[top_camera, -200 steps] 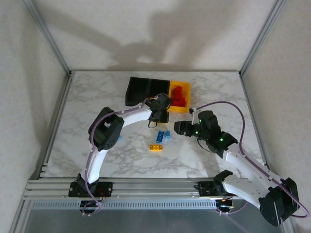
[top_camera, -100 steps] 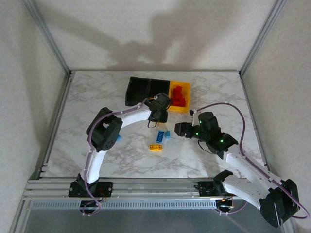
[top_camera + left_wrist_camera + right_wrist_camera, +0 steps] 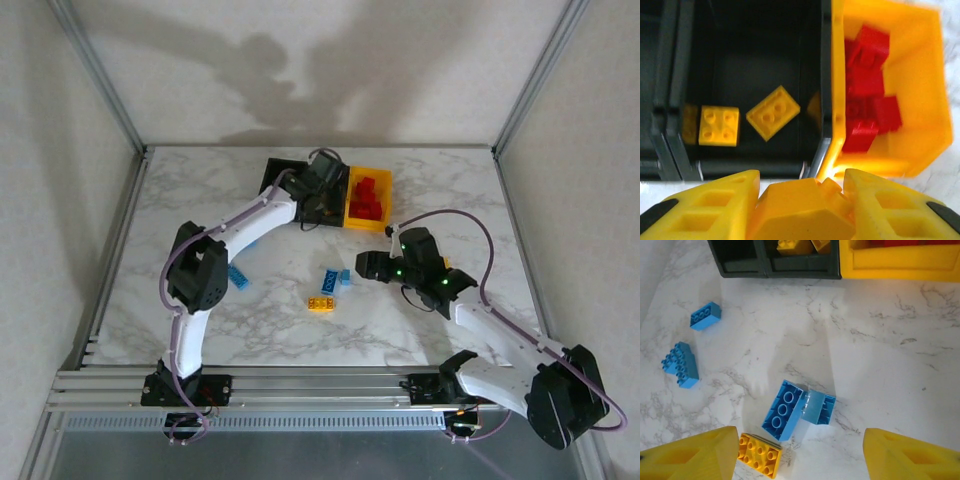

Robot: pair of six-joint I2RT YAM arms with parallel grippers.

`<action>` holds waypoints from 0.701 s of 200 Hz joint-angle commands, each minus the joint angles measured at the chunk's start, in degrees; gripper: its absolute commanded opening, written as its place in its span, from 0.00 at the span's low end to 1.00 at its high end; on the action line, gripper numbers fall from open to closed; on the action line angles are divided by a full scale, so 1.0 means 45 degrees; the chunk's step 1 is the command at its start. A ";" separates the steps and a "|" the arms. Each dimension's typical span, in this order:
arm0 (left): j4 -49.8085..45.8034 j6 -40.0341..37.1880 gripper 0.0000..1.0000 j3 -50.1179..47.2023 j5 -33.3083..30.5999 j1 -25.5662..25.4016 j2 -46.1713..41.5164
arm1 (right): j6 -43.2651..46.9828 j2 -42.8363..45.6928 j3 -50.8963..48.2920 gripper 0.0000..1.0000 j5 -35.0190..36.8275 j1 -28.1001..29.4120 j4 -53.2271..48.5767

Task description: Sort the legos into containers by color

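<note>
My left gripper (image 3: 801,186) is shut on a yellow lego (image 3: 800,212) and hangs at the near rim of the containers (image 3: 318,200). Just beyond it, the middle black bin (image 3: 755,65) holds two yellow legos (image 3: 772,112). To its right, the yellow bin (image 3: 920,75) holds several red legos (image 3: 867,90). My right gripper (image 3: 800,460) is open above the marble table (image 3: 366,265), with nothing between its fingers. Below it lie a blue lego (image 3: 785,410), a light blue lego (image 3: 819,407) touching it, and a yellow lego (image 3: 759,455).
Two more blue legos (image 3: 705,316) (image 3: 680,365) lie to the left on the table, near my left arm's elbow (image 3: 238,276). A second black bin (image 3: 283,180) stands at the left end of the row. Metal frame rails edge the table (image 3: 120,250).
My left gripper has carried the yellow lego up and toward the middle black bin. My right gripper has barely moved.
</note>
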State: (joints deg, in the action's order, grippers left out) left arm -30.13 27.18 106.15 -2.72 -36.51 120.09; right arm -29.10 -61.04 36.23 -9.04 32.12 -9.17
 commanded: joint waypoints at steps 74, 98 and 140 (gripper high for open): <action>-0.1374 0.0384 0.41 0.4949 -0.0936 0.0804 0.4184 | -0.0310 -0.0147 0.0641 0.67 0.0319 -0.0126 0.0181; -0.1253 0.0580 0.41 0.5103 -0.0987 0.0903 0.4591 | -0.0349 -0.0050 0.0610 0.67 0.0387 -0.0126 0.0114; -0.1037 0.0660 0.42 0.5138 -0.1104 0.0965 0.4970 | -0.0292 0.0067 0.0609 0.67 0.0568 -0.0145 -0.0111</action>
State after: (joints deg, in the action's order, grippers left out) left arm -33.74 28.84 127.09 -5.98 -32.75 141.40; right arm -29.89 -61.63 37.60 -8.05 31.90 -8.82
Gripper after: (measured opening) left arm 0.422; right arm 0.666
